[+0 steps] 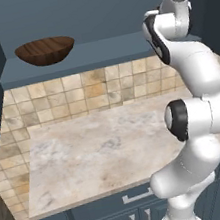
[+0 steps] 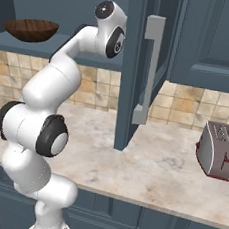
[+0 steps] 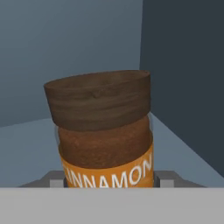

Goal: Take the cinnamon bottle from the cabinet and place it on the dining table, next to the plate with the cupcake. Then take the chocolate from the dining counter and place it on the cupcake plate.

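Observation:
The cinnamon bottle (image 3: 105, 140) stands upright, very close in the hand view: a brown cylinder with a darker brown cap and an orange label band. It rests on the blue-grey shelf floor of the cabinet (image 3: 26, 144), near the cabinet's right inner wall. My gripper (image 3: 109, 179) straddles the bottle low down, and its grey fingertips (image 3: 57, 178) press against both sides of the bottle. In the base views my arm reaches up into the cabinet (image 1: 91, 14), with the hand hidden behind the open cabinet door (image 2: 137, 64).
A wooden bowl (image 1: 45, 51) sits on the open shelf at the left. Below the cabinet runs a marbled counter (image 1: 102, 143) with a tiled backsplash. A silver toaster (image 2: 218, 151) stands on the counter at the right. The door's long grey handle (image 2: 149, 70) hangs beside my arm.

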Controlling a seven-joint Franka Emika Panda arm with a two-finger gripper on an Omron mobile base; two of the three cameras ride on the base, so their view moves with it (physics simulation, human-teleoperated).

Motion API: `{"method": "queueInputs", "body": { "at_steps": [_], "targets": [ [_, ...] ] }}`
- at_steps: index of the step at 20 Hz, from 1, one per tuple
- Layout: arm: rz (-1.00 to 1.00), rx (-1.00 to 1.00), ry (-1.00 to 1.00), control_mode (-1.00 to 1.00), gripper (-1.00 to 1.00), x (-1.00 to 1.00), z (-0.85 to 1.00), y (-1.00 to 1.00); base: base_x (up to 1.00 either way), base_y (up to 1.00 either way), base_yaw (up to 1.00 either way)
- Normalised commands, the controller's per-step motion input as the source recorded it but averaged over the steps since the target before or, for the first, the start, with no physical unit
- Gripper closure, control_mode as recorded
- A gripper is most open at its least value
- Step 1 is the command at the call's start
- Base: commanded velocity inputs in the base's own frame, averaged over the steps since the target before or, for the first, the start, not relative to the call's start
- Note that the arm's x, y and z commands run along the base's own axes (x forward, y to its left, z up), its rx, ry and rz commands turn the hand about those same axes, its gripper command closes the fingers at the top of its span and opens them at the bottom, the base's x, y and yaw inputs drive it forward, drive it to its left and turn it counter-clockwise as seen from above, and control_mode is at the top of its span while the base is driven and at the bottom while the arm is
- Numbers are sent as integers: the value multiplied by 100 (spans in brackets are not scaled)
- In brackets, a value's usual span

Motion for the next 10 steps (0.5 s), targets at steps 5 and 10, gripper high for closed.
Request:
{"method": "queueInputs", "body": {
  "at_steps": [5, 10],
  "targets": [
    [2, 0, -1, -100, 100, -97, 0, 41, 0, 0, 0],
    [3, 0, 0, -100, 100, -100, 0, 41, 0, 0, 0]
  ]
}}
